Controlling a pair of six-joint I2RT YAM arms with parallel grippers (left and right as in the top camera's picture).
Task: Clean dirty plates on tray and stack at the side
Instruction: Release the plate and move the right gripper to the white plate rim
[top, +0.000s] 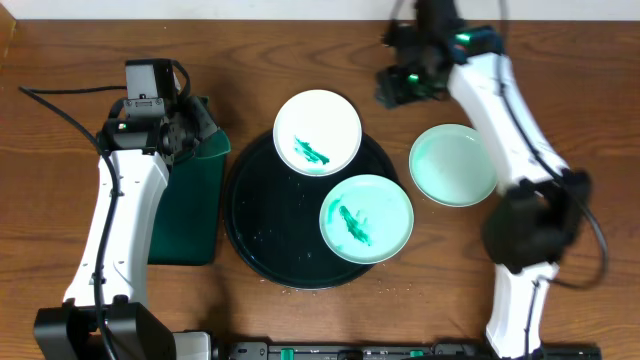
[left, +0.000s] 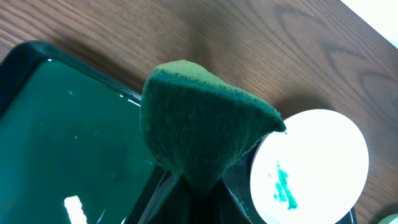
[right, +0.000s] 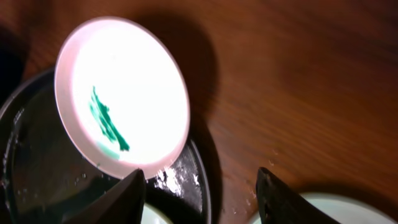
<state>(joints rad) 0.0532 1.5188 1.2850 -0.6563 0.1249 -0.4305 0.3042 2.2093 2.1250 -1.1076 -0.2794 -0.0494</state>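
- Left end effector (left: 196, 194) grips a green scouring pad (left: 199, 124).
- Right end effector (right: 200, 186) spread wide, empty.
- Smeared mint plate (top: 366, 218) on black tray (top: 260, 220); clean mint plate (top: 453, 165) beside it on surface (top: 60, 50); smeared white plate (top: 317, 132) seemingly overhangs far rim.

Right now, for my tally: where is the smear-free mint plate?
Overhead, the smear-free mint plate lies on the wood table just right of the black tray, beside the right arm.

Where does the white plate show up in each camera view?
Overhead: white plate top centre, overlapping the far rim of the black tray.
Left wrist: lower right, partly behind the green pad.
Right wrist: upper left, over the tray rim.
Shared landmark: the plate's green smear.
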